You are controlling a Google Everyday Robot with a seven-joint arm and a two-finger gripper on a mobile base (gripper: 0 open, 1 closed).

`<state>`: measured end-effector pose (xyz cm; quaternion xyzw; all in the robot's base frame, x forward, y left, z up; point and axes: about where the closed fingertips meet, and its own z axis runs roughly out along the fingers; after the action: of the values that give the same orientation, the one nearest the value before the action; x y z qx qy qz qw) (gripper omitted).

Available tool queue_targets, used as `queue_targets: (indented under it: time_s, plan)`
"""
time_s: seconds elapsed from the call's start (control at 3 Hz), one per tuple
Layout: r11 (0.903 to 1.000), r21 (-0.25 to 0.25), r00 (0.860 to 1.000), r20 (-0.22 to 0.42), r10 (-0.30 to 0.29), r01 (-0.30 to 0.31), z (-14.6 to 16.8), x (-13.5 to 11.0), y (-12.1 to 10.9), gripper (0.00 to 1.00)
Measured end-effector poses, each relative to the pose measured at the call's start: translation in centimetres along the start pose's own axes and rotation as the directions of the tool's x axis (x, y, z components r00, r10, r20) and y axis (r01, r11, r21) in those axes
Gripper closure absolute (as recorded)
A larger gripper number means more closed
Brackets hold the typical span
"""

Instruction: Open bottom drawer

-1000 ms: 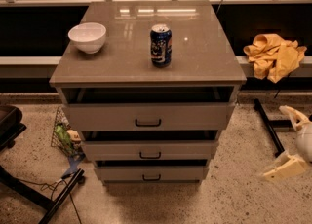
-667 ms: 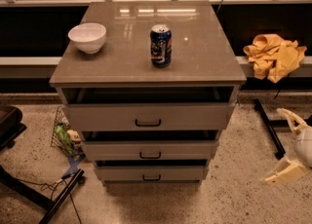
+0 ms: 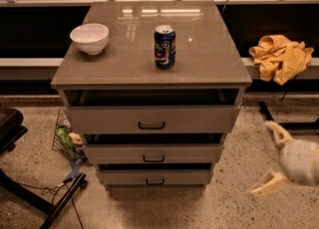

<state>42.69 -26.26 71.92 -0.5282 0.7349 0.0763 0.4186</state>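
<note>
The bottom drawer (image 3: 154, 177) was seen lowest of three under the bench (image 3: 204, 54), close to the floor. A small black handle (image 3: 155, 181) was fixed on its front, and a dark gap was seen above it. The pincer (image 3: 271, 158) was seen low at the right, well apart from the drawer. Its fingers were spread wide, with nothing held. A white bowl (image 3: 89, 38) and a blue can (image 3: 164, 47) were set on top.
</note>
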Motion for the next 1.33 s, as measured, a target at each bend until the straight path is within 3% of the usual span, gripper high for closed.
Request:
queue_targets:
  time_s: [0.33,1.0,1.33]
  plan:
    - [0.9993,-0.034,1.0,0.019,-0.014,0.015,6.7,2.4,3.9,0.0]
    - [0.9972,-0.071,0.998,0.05,0.027,-0.023,19.2,9.1,11.2,0.0]
    - [0.9894,-0.137,0.997,0.049,0.055,-0.048,26.2,12.6,16.8,0.0]
